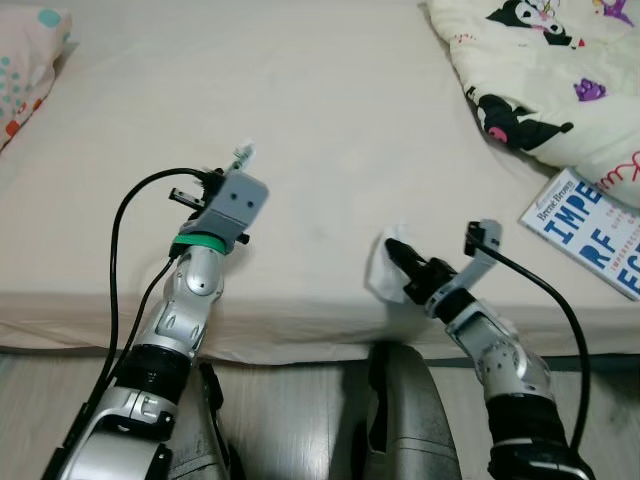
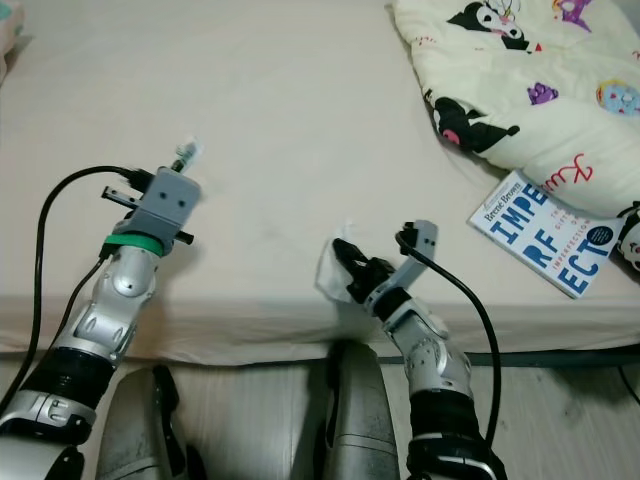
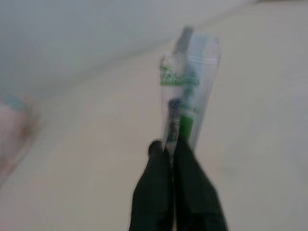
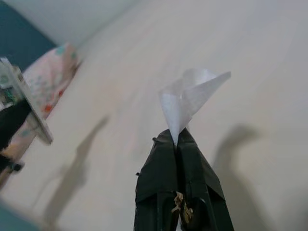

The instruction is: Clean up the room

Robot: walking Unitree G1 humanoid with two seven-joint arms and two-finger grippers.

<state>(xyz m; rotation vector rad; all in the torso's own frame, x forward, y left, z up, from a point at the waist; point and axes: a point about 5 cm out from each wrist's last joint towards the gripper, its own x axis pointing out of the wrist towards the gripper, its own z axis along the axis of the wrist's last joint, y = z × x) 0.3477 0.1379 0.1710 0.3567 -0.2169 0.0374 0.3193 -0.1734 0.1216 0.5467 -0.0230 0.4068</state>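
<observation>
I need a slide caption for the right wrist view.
Right claw shut on a white tissue above the beige bed.

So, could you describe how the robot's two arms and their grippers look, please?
Both arms are jointed silver metal with black bands lower down. The left arm has a green ring under a grey wrist box with two small holes, and black cables loop beside it. The right arm has a grey bracket with a black cable. The left gripper and right gripper each have two long black fingers.
</observation>
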